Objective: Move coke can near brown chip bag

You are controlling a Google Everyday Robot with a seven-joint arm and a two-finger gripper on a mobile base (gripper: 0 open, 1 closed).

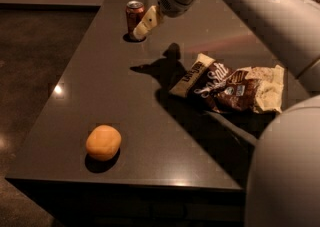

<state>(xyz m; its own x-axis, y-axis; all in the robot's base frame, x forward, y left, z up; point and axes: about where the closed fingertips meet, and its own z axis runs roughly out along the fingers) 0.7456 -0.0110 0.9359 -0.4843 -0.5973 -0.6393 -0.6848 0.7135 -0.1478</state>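
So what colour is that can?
The coke can is red-brown, silver-rimmed, in the camera view; gripper beside it.

Items on 1 dark table (90,86): 1 coke can (134,15), 1 brown chip bag (227,87), 1 orange (103,142). Of my own parts, 1 arm (250,1) and 1 gripper (140,30) show, my gripper just beside the can at the far end.
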